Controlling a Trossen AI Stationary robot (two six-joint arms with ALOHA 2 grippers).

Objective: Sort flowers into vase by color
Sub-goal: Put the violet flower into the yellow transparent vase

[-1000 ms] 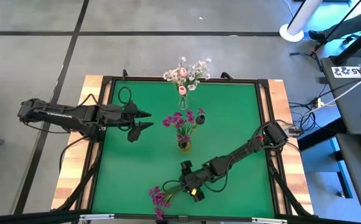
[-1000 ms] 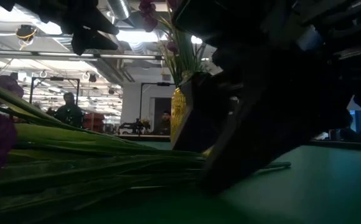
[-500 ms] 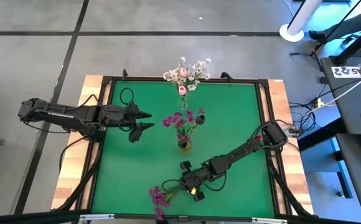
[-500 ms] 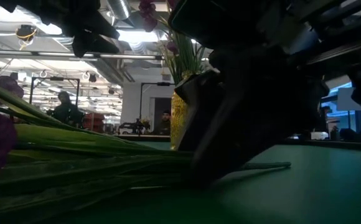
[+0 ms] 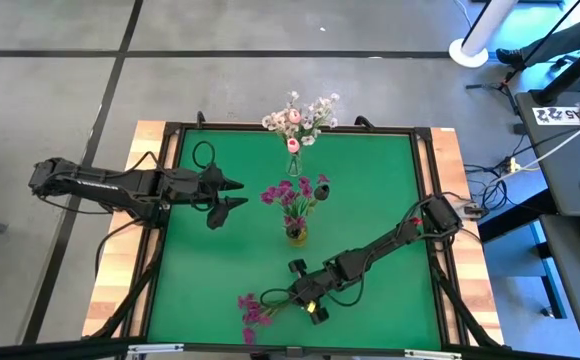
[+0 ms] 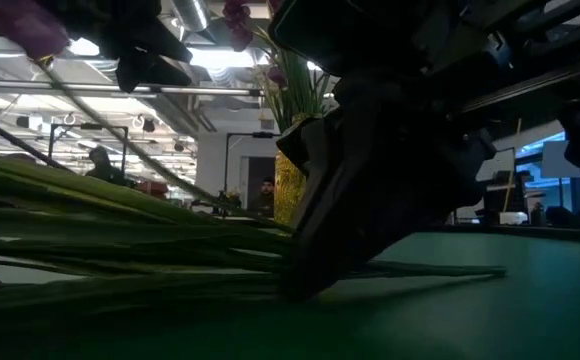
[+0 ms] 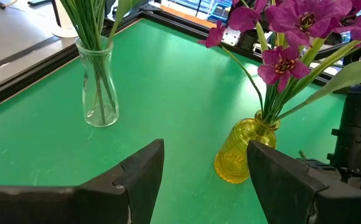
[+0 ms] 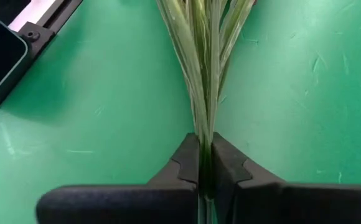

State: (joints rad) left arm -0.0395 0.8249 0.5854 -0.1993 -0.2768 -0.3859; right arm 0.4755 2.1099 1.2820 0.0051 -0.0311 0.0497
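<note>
Already white and purple flowers stood in vases; right gripper (image 5: 304, 301) was clamped on the last purple flowers (image 5: 253, 309) at the tabletop's (image 5: 370, 200) near edge, left gripper (image 5: 232, 193) open.

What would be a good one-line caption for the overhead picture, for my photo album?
Right tool pinches the stems of a purple flower bunch near the green table's front edge; left tool waits open beside the yellow vase.

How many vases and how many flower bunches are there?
Vases: 2, a clear vase and a yellow vase.
Flower bunches: 3, white-pink bunch, purple bunch, loose purple bunch.
Total: 5.
</note>
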